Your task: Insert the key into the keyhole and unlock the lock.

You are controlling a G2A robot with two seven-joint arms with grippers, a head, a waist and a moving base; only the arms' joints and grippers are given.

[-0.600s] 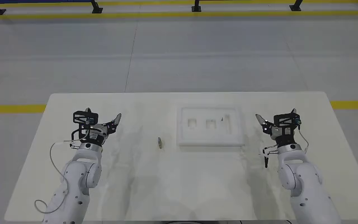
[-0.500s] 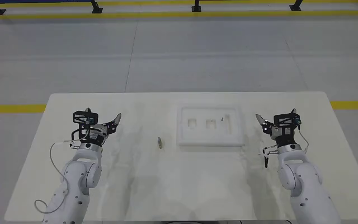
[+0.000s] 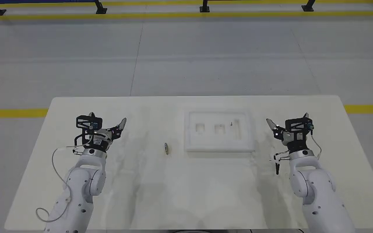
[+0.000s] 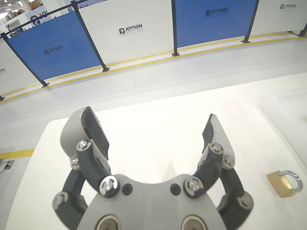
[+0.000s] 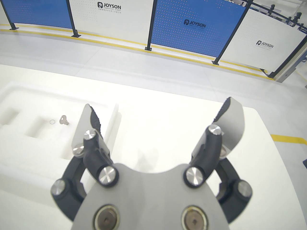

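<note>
Two robot arms are over a white worktop [image 3: 204, 186], one at each end, and neither touches anything. Your left pincer [image 4: 148, 120] is spread wide with nothing between its ribbed pads. Your right pincer [image 5: 158, 106] is spread just as wide and also holds nothing.

The lock [image 4: 284, 183], a small brass padlock with a silver shackle, lies on the bare worktop between the left arm and a white foam tray [image 3: 219, 148]. It is well apart from the left pincer and apart from the tray. The key [image 5: 64, 120], small and silver, is on the tray at the end nearer the right arm, beside a rectangular recess. A thin ring [image 5: 52, 121] lies just beside it. You cannot tell whether the key lies flat or stands in the foam.

The task looks to be at its very start: the key has not been picked up and the lock has not been touched.

The likely next move is for the right pincer, the closer one, to go to the key and close on its head, leaving the blade free. That calls for a fine, well-centred pinch, because the key is thin and sits low on soft foam. The left pincer would probably need to steady the lock. Its keyhole is not visible, so check which way it faces first.
</note>
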